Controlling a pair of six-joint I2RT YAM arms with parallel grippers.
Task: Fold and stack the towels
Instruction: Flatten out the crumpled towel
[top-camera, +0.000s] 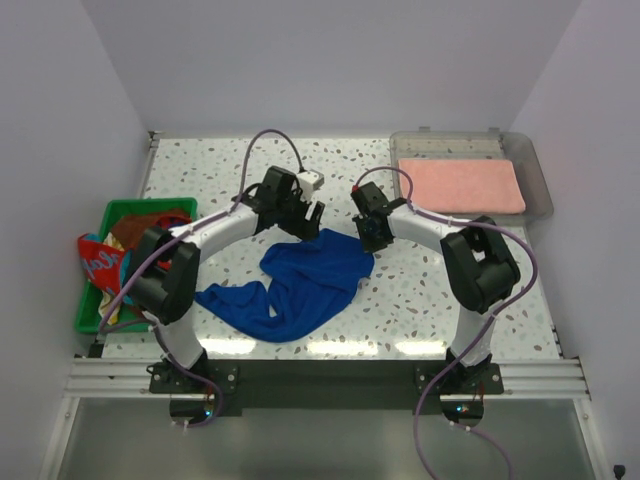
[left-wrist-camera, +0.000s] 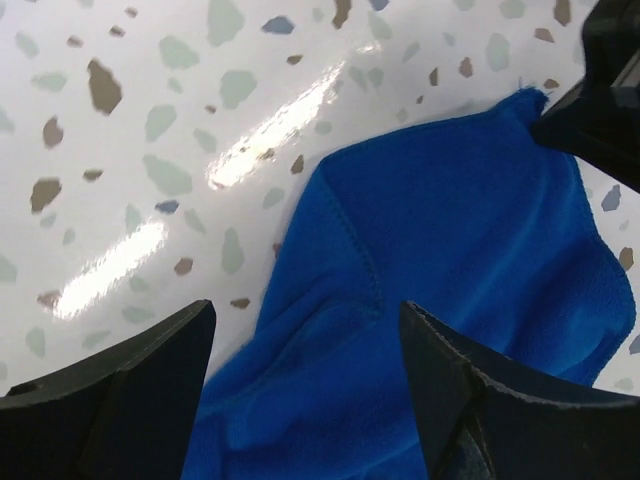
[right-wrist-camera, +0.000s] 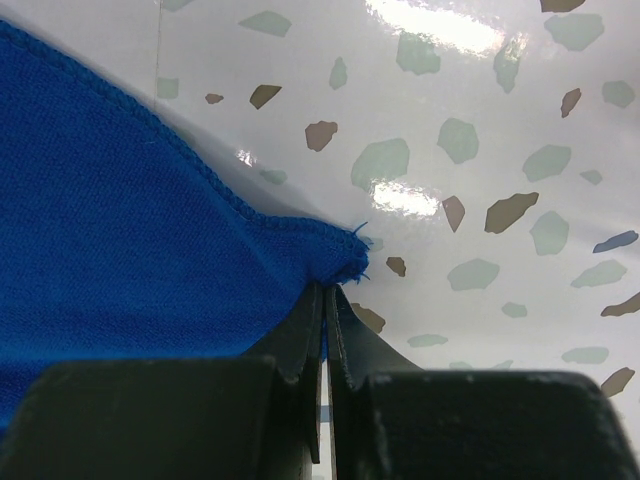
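A plain royal blue towel (top-camera: 300, 283) lies crumpled on the speckled table between the arms. My right gripper (top-camera: 371, 236) is shut on its far right corner (right-wrist-camera: 335, 262), with the hem pinched between the two fingers. My left gripper (top-camera: 300, 216) is open just above the towel's far left edge (left-wrist-camera: 400, 300), its fingers spread on either side of a fold and holding nothing. A folded salmon pink towel (top-camera: 462, 184) lies in the clear tray (top-camera: 538, 180) at the back right. A red towel with blue pattern (top-camera: 98, 262) and a brown towel (top-camera: 150, 222) sit in the green basket (top-camera: 110, 300) at the left.
White walls close in the table on the left, back and right. The arm bases stand on a metal rail (top-camera: 320, 375) at the near edge.
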